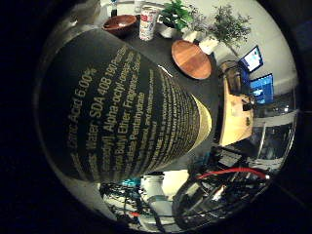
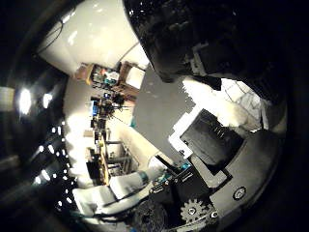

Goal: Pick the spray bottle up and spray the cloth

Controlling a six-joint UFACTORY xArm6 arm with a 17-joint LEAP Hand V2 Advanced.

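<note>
Little finger side palm view: the bottle [image 1: 122, 109] fills most of the picture, its dark printed label lying right against the palm. Behind it runs a dark table [image 1: 161, 53] carrying a wooden bowl [image 1: 120, 23], a can [image 1: 148, 22], a round wooden board [image 1: 191, 59] and potted plants [image 1: 178, 15]. No cloth shows in this view.

Thumb side palm view: black and white parts of the hand [image 2: 212, 140] reach well into the picture, a geared piece at the edge. A glossy black mass near them looks like the bottle's upper part, though that is not certain. A pale, soft-looking patch [image 2: 227, 108] sits just beside the fingers — possibly the cloth, too unclear to confirm.

Hand state: with the bottle this tight to the palm and finger parts crossing in front of the camera, the hand appears closed round the bottle. No fingertip contact on a trigger can be seen.

Bottle position: in the hand, against the palm. Whether it rests on the table or is lifted clear cannot be told.

Step in hand, by judgement: the pick-up — grasp made or nearly made, spraying not begun.

Next move calls for: a secure hold, the nozzle turned toward the cloth, and a finger set on the trigger to squeeze without loosening the grip on the bottle body.
</note>
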